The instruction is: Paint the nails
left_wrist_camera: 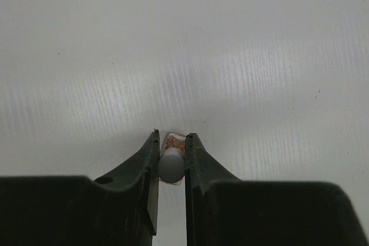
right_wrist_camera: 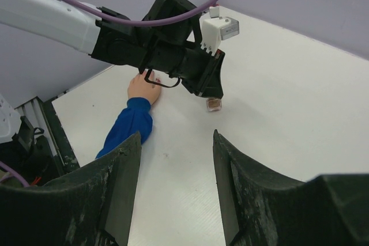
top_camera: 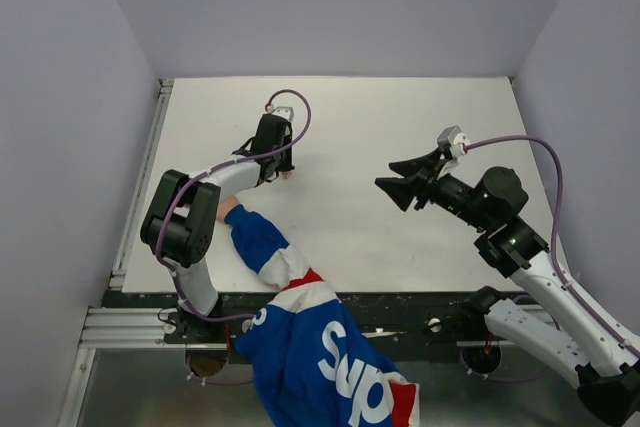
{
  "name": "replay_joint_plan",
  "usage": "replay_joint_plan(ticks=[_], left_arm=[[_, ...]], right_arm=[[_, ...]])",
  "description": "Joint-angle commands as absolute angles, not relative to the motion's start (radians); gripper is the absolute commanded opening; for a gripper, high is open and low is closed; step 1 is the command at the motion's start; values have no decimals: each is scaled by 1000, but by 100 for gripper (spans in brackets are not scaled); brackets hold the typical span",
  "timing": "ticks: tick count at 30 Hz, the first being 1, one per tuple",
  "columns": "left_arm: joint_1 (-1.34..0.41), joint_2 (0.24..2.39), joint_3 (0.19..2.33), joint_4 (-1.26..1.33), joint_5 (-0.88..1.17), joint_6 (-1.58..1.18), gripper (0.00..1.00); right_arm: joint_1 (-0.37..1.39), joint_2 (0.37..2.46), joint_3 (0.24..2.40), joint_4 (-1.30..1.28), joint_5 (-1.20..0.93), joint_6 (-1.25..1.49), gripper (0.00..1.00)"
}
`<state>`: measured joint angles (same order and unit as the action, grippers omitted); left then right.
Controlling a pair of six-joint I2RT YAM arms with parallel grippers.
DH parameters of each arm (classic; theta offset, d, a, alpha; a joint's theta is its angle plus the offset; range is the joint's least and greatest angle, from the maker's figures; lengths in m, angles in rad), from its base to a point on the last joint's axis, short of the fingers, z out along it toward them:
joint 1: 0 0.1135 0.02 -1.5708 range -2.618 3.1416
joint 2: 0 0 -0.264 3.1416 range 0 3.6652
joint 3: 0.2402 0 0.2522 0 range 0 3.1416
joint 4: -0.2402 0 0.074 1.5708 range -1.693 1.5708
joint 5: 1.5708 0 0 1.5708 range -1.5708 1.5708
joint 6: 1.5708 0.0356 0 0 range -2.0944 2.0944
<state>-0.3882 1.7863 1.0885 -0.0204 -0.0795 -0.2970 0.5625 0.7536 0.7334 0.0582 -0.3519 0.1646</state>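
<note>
**Inspector:** State the enclosure.

**Me:** Three plain, pale lilac-grey walls surround me: back wall (top_camera: 340, 7), left wall (top_camera: 60, 147) and right wall (top_camera: 590, 97). All three meet the bench (top_camera: 400, 127).

**Inspector:** Condition of the bench?

**Me:** White, matt and rectangular. Close up from my left wrist, its surface shows fine parallel ridges and a few dark specks. A dark strip (top_camera: 400, 299) runs along the near edge, and a metal channel (top_camera: 140, 187) along the left side.

**Inspector:** Below that?

**Me:** A silver slotted aluminium rail (top_camera: 120, 329), then a grey panel (top_camera: 130, 392).

**Inspector:** Lighting?

**Me:** Even and diffuse, with a soft, broad sheen on the bench and faint shadows.
</note>
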Motion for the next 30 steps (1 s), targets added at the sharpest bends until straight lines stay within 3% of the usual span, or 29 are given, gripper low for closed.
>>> replay_joint_plan(ticks=[1, 11, 18, 30], left_arm=[[-385, 1805, 1060, 66, -113, -311, 0], [-387, 1812, 1051, 81, -124, -324, 2], [-396, 1801, 1049, 75, -137, -302, 49], [-416, 1726, 1031, 80, -152, -278, 95]], right_arm=[[560, 741, 719, 68, -331, 166, 60], [558, 736, 718, 69, -331, 172, 59], [560, 730, 713, 67, -328, 175, 60], [558, 735, 710, 67, -319, 178, 60]])
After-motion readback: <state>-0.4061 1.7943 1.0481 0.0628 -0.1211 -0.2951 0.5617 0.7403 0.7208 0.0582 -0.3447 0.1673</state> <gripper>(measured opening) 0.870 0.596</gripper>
